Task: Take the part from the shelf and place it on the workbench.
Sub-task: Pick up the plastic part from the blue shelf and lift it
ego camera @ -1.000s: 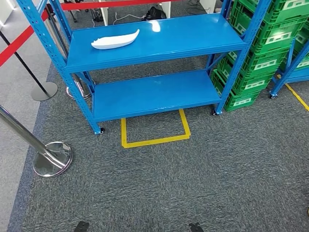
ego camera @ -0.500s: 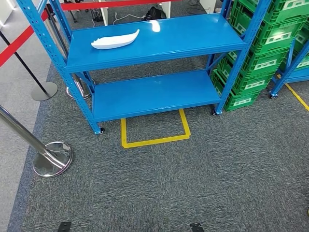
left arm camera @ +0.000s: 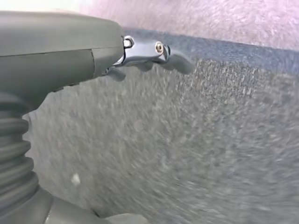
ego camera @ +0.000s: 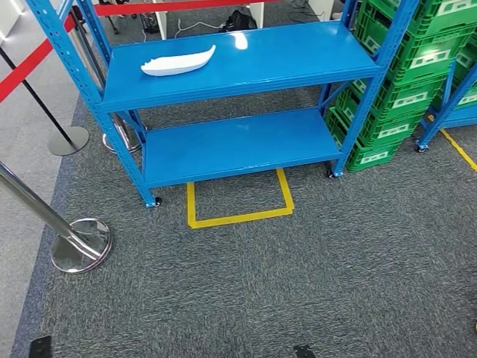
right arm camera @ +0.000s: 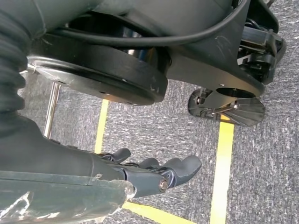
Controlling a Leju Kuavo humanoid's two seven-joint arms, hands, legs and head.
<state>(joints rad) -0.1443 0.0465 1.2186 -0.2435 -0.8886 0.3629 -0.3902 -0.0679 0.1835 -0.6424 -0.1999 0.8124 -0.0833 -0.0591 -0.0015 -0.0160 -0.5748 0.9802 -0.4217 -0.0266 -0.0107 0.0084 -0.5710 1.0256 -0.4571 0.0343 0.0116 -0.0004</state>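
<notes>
The white, long, curved part [ego camera: 177, 62] lies on the left half of the blue shelf's top board [ego camera: 270, 56], far ahead of me. My left hand [left arm camera: 144, 52] hangs over grey carpet with its fingers stretched out and holds nothing; that view is blurred. A dark tip at the bottom left of the head view looks like the left hand [ego camera: 40, 345]. My right hand [right arm camera: 155, 175] hangs low over the carpet and yellow floor tape, fingers straight and nothing in them.
A yellow taped square [ego camera: 239, 203] marks the floor before the shelf's lower board [ego camera: 236, 145]. Chrome stanchions [ego camera: 81, 244] and a red belt [ego camera: 22, 68] stand to the left. Green crates [ego camera: 416, 67] are stacked on the right.
The dark tip at the bottom left of the head view has slid leftward along the bottom edge. The shelf, the part and the camera have stayed still.
</notes>
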